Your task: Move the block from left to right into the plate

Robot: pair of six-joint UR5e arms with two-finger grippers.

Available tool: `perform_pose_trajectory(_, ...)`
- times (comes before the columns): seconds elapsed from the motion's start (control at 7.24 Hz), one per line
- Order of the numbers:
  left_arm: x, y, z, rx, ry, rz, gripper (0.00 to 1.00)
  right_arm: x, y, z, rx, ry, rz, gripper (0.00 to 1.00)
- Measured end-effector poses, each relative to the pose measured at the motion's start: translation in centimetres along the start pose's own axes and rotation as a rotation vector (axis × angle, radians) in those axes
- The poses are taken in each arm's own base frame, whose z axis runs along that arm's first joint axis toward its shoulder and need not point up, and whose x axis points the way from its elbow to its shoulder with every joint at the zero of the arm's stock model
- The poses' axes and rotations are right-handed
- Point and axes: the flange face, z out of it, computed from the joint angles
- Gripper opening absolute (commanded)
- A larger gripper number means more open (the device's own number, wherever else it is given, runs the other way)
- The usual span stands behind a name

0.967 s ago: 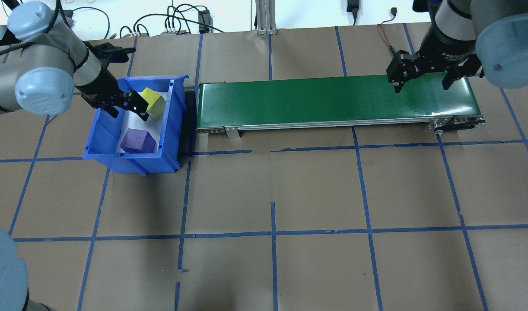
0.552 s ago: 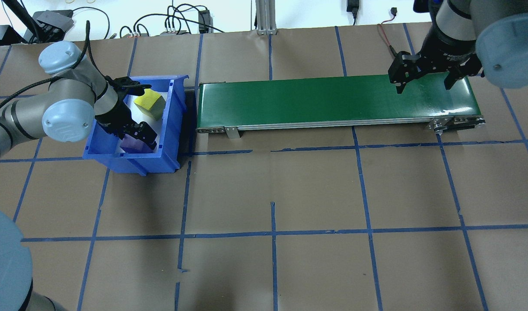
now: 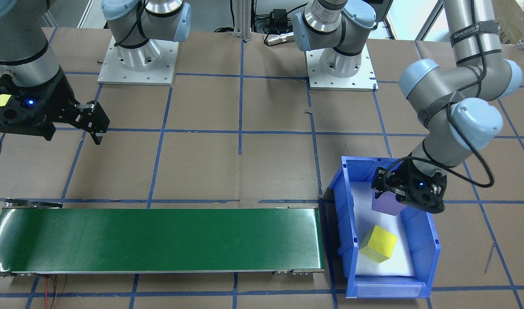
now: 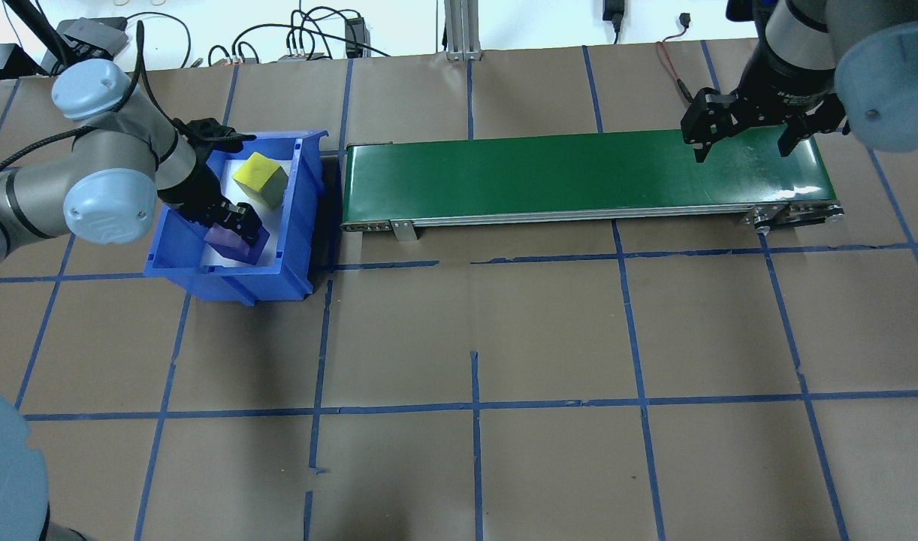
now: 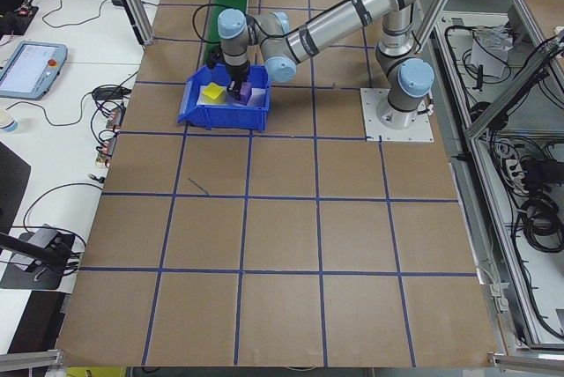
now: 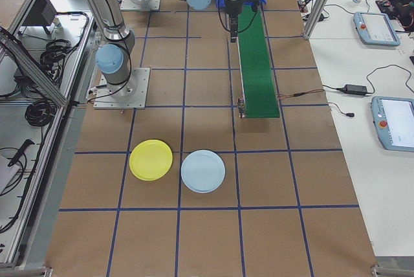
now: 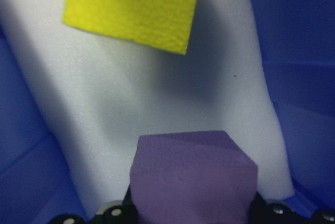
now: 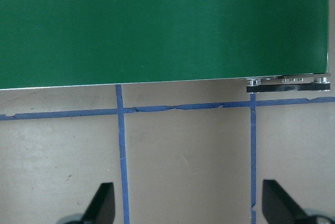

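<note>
Purple block sits in the blue bin at the desk's left end, between the left gripper jaws; closure can't be confirmed. Looks like light, soft foam: grip flat opposite faces, gently. Right gripper wide open, empty, over the conveyor.

The left gripper is down in the blue bin, over the purple block, with the yellow block beside it. The right gripper hangs spread above the green belt's end.
</note>
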Motion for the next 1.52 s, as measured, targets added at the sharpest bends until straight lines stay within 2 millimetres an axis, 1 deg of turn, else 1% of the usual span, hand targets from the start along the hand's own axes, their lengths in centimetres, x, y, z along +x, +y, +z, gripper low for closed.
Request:
perform_pose_trajectory(0.14, 1.1, -1.2, -4.8, 0.055, -0.036, -0.004, 0.35, 0.0, 0.0, 0.1, -0.003, -0.001, 0.000, 1.00)
perform_pose_trajectory(0.28, 3.7, -2.7, -8.5, 0.104, -0.052, -0.015, 0.35, 0.0, 0.0, 0.0, -0.001, -0.002, 0.000, 1.00)
perform_pose_trajectory(0.41, 6.6, -4.1, -9.8, 0.128, -0.044, -0.055, 0.34, 0.1, -0.1, 0.0, 0.004, -0.004, 0.001, 1.00)
perform_pose_trajectory(0.55, 9.5, -5.6, -8.8, 0.135, -0.027, -0.093, 0.34, 0.1, 0.0, 0.1, 0.002, -0.005, 0.003, 1.00)
perform_pose_trajectory(0.69, 12.2, -7.4, -6.4, 0.146, -0.014, -0.116, 0.34, 0.0, 0.1, 0.3, -0.004, -0.006, 0.005, 1.00)
perform_pose_trajectory(0.83, 14.6, -9.2, -3.4, 0.163, -0.005, -0.135, 0.36, 0.0, 0.2, 0.6, -0.009, -0.008, 0.006, 1.00)
perform_pose_trajectory(0.97, 16.5, -10.5, -0.9, 0.179, 0.004, -0.152, 0.57, -0.1, 0.2, 0.7, -0.009, -0.012, 0.007, 1.00)
perform_pose_trajectory(1.1, 18.1, -11.0, 0.8, 0.181, 0.026, -0.178, 0.61, -0.1, 0.2, 0.7, -0.008, -0.013, 0.006, 1.00)
perform_pose_trajectory(1.24, 19.4, -10.8, 2.1, 0.167, 0.055, -0.204, 1.00, 0.0, 0.2, 0.8, -0.008, -0.013, 0.006, 1.00)
perform_pose_trajectory(1.38, 20.0, -10.5, 2.9, 0.155, 0.067, -0.215, 1.00, 0.0, 0.2, 0.8, -0.008, -0.013, 0.006, 1.00)
perform_pose_trajectory(1.52, 20.2, -10.4, 2.6, 0.160, 0.067, -0.212, 1.00, 0.0, 0.2, 0.8, -0.009, -0.013, 0.006, 1.00)
